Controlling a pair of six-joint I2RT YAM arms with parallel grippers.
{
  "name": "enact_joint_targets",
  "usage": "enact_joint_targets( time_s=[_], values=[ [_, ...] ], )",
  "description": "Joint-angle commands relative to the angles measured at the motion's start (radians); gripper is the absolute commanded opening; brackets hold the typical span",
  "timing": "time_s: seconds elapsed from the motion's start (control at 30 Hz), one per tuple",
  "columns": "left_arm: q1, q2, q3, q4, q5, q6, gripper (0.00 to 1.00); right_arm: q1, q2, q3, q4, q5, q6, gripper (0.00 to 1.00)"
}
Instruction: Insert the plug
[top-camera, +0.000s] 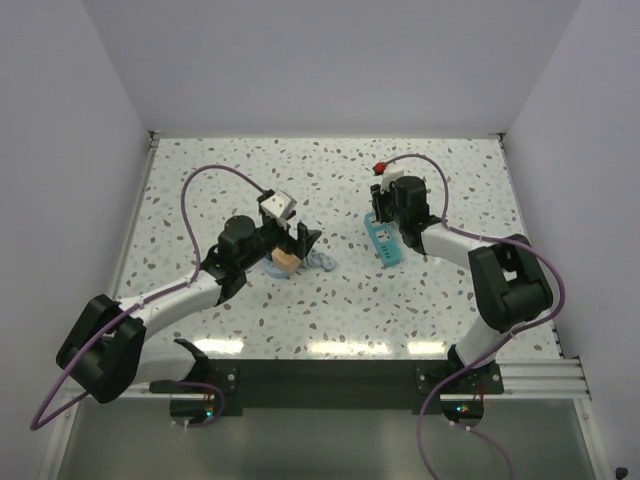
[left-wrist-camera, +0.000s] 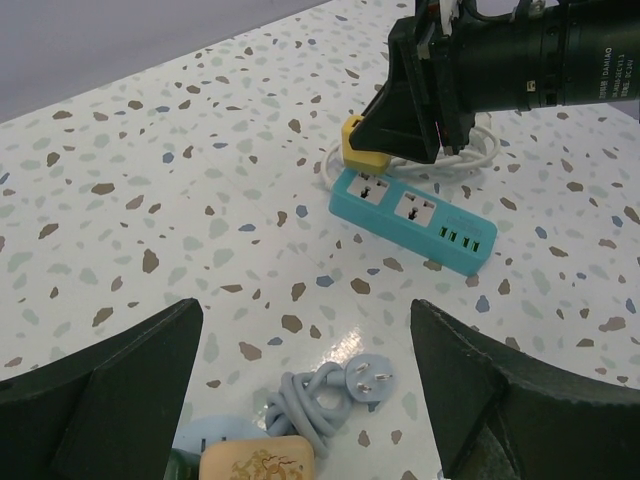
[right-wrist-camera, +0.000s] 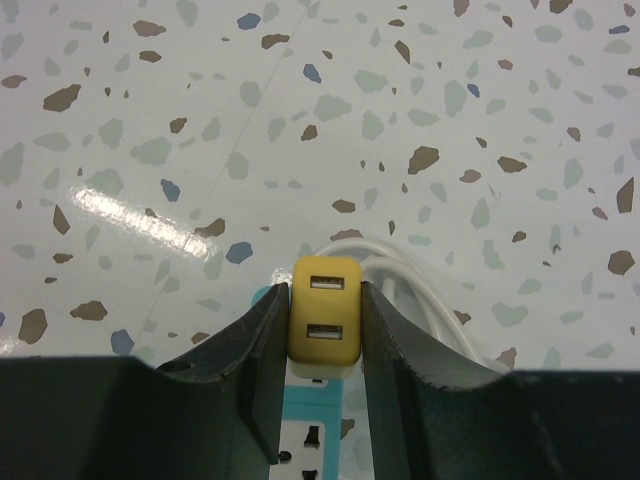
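Observation:
A dark green thing shows only as a corner at the bottom edge of the left wrist view, beside a tan cube (left-wrist-camera: 258, 462). My left gripper (left-wrist-camera: 305, 330) hangs open above them with nothing between its fingers; from the top it (top-camera: 300, 240) sits over the tan cube (top-camera: 285, 260). My right gripper (right-wrist-camera: 322, 300) is shut on the plug, a small yellow block (right-wrist-camera: 322, 320) with two USB slots. The block (left-wrist-camera: 360, 143) rests at the far end of the teal power strip (left-wrist-camera: 415, 215), over its end socket.
A grey-blue coiled cord with a round three-pin plug (left-wrist-camera: 368, 383) lies next to the tan cube. The strip's white cable (right-wrist-camera: 425, 280) loops behind the yellow block. White walls enclose the speckled table (top-camera: 250, 170) on three sides.

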Motion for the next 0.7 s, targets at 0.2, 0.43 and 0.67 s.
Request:
enact_joint_targets(
  time_s=[0.2,0.43,0.67],
  values=[
    [0.007,-0.003,0.010,0.059,0.028,-0.017,0.90,-0.004,-0.028,0.028,-0.072,-0.025,0.000,0.00],
    [0.007,-0.025,-0.004,0.064,0.031,-0.021,0.90,0.002,-0.053,0.011,-0.106,-0.025,0.009,0.00],
    [0.009,-0.053,-0.016,0.064,0.025,-0.021,0.90,0.019,-0.034,0.037,-0.145,-0.025,-0.003,0.00]
  ],
)
